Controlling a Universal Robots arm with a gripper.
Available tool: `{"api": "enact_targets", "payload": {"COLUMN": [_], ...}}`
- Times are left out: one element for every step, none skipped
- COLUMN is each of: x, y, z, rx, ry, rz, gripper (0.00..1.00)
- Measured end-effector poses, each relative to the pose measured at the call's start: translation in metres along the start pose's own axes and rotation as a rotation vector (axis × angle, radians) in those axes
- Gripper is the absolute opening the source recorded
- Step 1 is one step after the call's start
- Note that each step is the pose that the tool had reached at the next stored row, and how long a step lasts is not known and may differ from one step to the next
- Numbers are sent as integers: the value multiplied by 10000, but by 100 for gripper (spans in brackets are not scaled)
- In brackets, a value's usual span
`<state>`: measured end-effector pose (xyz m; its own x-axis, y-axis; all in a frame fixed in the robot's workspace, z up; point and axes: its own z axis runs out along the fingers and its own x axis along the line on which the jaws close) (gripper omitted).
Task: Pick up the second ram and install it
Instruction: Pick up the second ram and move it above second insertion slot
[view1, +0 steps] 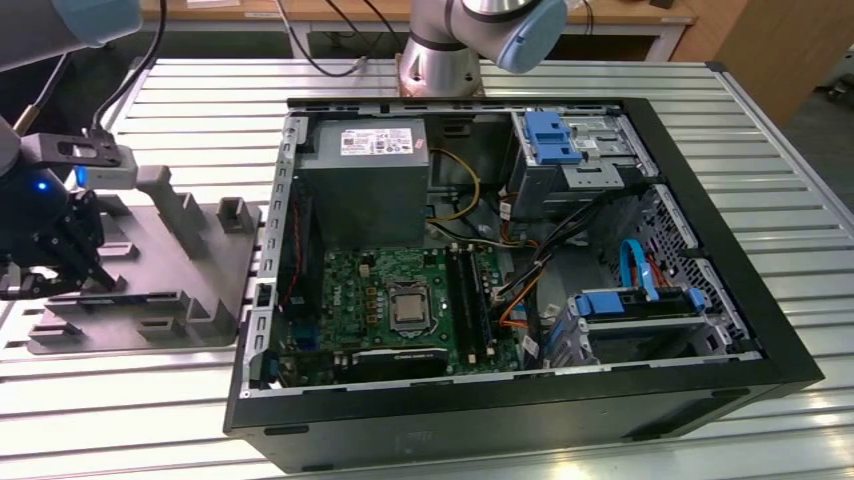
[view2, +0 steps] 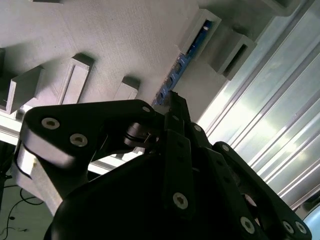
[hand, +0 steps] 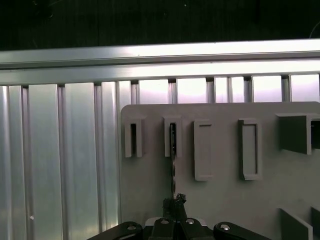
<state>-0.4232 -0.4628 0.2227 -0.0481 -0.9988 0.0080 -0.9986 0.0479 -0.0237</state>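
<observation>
The second ram (hand: 172, 150), a thin dark bar seen edge-on, stands in a slotted block of the grey fixture plate (hand: 150, 195). The pincer (hand: 175, 202) sits at the stick's near end and appears to touch it. The pincer is fully shut, but whether it grips cannot be told. Other slotted blocks (hand: 202, 150) flank the stick, apart from it. Past the plate's edge runs bare ribbed worktop (hand: 65, 165). In the exterior view the plate lies at nine o'clock, with the open computer case (view1: 534, 412) just beside its edge.
</observation>
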Motion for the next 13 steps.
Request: {"api": "enact_targets", "payload": {"x": [0, 0, 0, 0, 0, 0, 0, 0, 0, 0, 0, -1, 0], "y": [1, 3, 4, 5, 6, 6, 7, 8, 8, 8, 8, 8, 8], "z": [9, 16, 24, 34, 43, 52, 60, 65, 65, 65, 66, 66, 67], "rx": [1, 1, 2, 3, 3, 4, 3, 3, 2, 1, 2, 3, 3], "ry": [-1, 0, 0, -1, -1, -1, 0, 1, 1, 1, 1, 1, 0], "rz": [-1, 0, -1, 0, 0, 0, 0, 0, 0, 0, 0, 0, 0], "gripper": [10, 10, 10, 10, 10, 10, 10, 10, 10, 10, 10, 10, 10]}}
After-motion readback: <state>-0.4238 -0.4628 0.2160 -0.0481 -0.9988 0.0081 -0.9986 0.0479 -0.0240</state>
